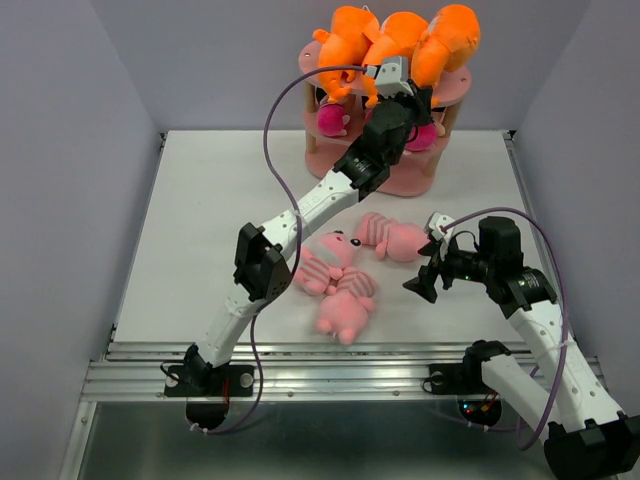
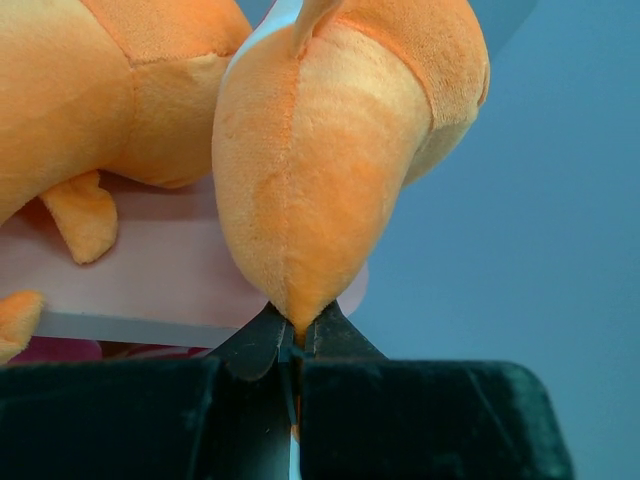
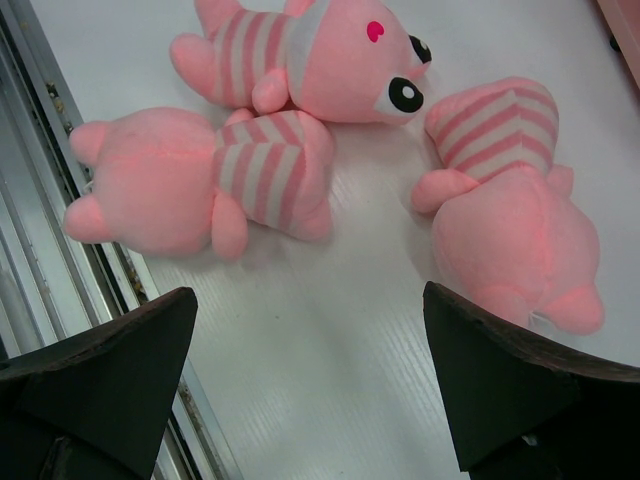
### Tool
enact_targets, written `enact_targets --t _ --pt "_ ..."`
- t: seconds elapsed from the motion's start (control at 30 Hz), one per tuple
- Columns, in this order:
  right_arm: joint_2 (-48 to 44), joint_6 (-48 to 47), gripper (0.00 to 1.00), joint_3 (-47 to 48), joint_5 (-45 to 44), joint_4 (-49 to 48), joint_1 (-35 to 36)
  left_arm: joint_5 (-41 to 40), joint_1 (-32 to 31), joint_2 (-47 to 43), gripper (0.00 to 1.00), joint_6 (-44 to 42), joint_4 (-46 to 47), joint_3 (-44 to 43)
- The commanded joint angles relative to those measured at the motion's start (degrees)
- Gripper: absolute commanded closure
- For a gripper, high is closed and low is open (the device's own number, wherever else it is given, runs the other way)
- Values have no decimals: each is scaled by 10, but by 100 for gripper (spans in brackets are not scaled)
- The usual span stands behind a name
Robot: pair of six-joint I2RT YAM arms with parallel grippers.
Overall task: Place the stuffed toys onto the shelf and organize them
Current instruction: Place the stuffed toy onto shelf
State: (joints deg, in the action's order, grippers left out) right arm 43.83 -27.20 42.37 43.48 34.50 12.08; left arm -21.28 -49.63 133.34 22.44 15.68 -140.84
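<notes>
Nearest, at about 4 o'clock on the counter (image 1: pixel 200 220), the right arm's fingers (image 3: pixel 110 380) are spread wide and hold nothing. They point toward 9 o'clock at the pink striped pigs. Three pigs lie loose near the counter's middle: one on its side with its face showing (image 3: pixel 340 70), one touching it toward 5 o'clock (image 3: pixel 190 190), and one a little apart toward 2 o'clock (image 3: pixel 510 200). None of them is on the shelf, so this group is the work left.

Farther back, at 12 o'clock, the shelf (image 1: pixel 410 182) carries the rest. At least two magenta dolls (image 1: pixel 330 118) sit on a lower tier, and three orange monsters (image 1: pixel 450 40) crowd the tier above. The left arm's fingers (image 2: pixel 255 345) are pressed together, pinching the bottom seam tip of one orange monster (image 2: pixel 320 180) that hangs over the tier's rim. Its placing looks nearly finished, but it is not let go. By my reading, about two thirds of the task is done.
</notes>
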Motion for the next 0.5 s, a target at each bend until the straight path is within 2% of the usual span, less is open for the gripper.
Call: enact_targets --t 0.0,0.33,0.47 --pt "-3 -7 0 6 4 0 1 9 5 -12 100 5 22 -41" --pt "2 -9 0 6 6 0 1 27 5 -16 98 5 14 -26" --pt "4 -10 0 6 6 1 1 27 5 -16 95 7 14 -27"
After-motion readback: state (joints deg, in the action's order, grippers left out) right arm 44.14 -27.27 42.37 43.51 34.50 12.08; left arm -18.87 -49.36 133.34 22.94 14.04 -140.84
